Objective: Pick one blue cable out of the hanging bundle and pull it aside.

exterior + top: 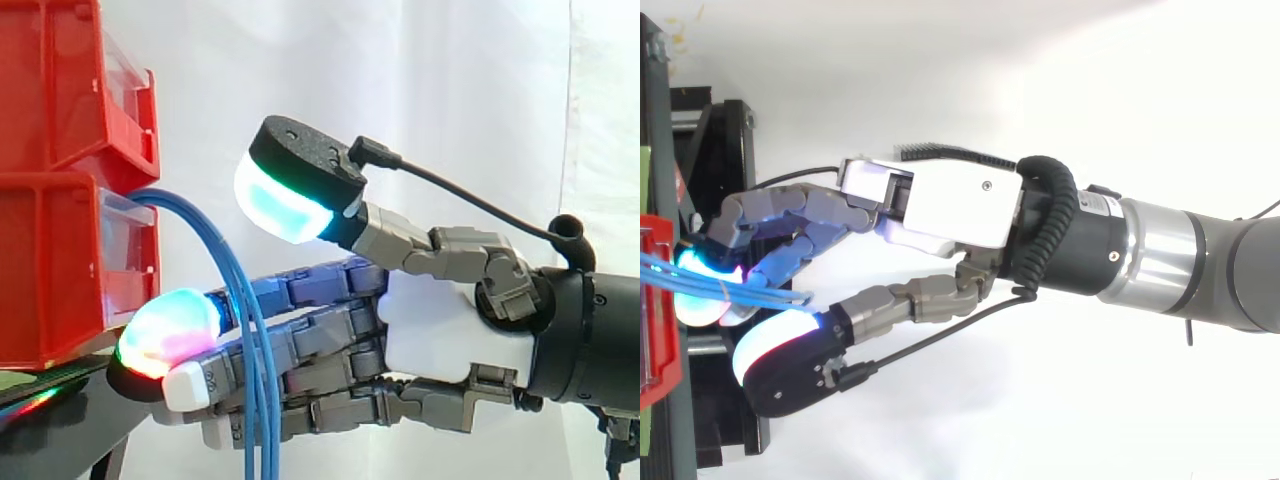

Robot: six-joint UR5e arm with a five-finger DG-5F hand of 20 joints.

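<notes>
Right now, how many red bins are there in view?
2, stacked at the left: the upper red bin sits on the lower red bin, where the blue cables come out at its front. More could be hidden beyond the frame.

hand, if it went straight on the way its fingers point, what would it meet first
Most likely the lower red bin: the hand points left, with its fingertips beyond the blue cables and close to the bin's front, though depth is unclear.

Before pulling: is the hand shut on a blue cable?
Open: hand, fingers straight beside the blue cables, thumb raised apart.
</notes>
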